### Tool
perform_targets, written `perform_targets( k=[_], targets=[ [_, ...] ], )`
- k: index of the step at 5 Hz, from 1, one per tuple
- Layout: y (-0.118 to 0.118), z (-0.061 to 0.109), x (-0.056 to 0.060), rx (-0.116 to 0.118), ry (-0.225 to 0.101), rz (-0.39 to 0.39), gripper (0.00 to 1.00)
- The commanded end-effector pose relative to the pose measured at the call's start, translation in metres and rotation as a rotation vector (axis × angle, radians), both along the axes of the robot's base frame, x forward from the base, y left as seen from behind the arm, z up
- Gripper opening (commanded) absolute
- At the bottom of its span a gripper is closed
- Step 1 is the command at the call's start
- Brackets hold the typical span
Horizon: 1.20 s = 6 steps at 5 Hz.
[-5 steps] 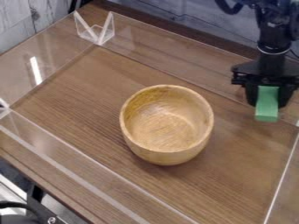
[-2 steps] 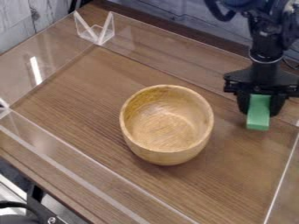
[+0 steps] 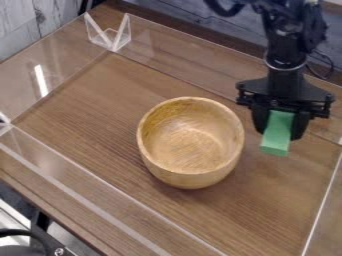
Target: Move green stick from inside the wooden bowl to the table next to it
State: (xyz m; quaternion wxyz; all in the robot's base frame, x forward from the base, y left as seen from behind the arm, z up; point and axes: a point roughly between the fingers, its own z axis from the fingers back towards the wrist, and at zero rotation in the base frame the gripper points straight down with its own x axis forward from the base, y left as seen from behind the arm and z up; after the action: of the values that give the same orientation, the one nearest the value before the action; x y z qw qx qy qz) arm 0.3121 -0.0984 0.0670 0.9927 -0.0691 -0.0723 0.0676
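A: What's nearest?
B: The empty wooden bowl (image 3: 191, 141) on the tabletop (image 3: 94, 105).
A: And beyond it?
B: At three o'clock, the end effector (image 3: 279, 122) grasps the green stick (image 3: 277, 132) roughly level. Best lowered gently until it touches, clear of the rim.

This is a robot lab test bench, not a home: a brown wood-grain table (image 3: 94, 110) fenced by clear acrylic walls (image 3: 60, 45) along its edges, a black robot arm (image 3: 287, 40) reaching down over it, and a lone wooden bowl (image 3: 191, 141) set out as a prop.
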Motion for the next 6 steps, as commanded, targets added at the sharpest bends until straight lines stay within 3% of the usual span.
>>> perform_targets(
  k=[1, 2, 3, 6],
  targets=[
    [0.009, 0.014, -0.019, 0.001, -0.038, -0.044, 0.0],
    [0.016, 0.005, -0.039, 0.011, -0.016, -0.07, 0.0],
    [0.013, -0.005, -0.05, 0.009, 0.003, -0.08, 0.0],
    [0.0, -0.027, -0.066, 0.003, 0.033, -0.094, 0.0]
  ],
)
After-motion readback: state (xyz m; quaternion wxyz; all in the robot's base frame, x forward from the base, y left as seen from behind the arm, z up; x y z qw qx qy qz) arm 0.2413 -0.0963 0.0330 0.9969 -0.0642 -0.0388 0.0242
